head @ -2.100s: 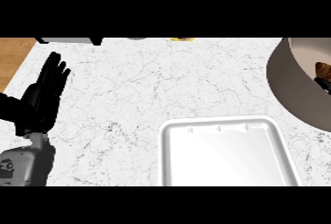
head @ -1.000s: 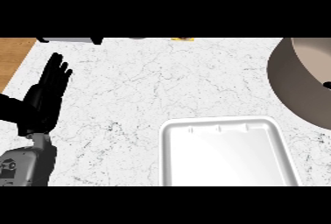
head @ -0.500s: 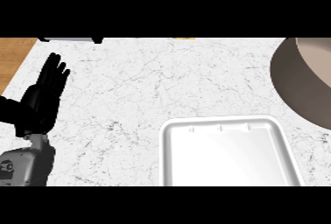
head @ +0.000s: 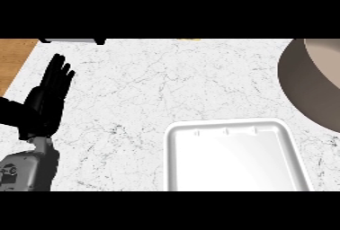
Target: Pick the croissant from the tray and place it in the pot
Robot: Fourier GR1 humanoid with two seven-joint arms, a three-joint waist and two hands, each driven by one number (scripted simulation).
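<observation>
The left hand (head: 46, 101) rests at the counter's (head: 166, 85) left edge, fingers spread straight, beside the white tray (head: 235, 159) and pot (head: 312, 85).

The counter (head: 166, 85) was white marble with fine grey veins and dark specks. A plain glossy white tray (head: 292, 148) lay on it. The pot (head: 299, 85) was dull grey-brown outside and a paler beige inside. The left hand (head: 46, 101) was black, on a grey forearm (head: 26, 168). A strip of orange-brown wood (head: 13, 58) showed at the left edge.
</observation>
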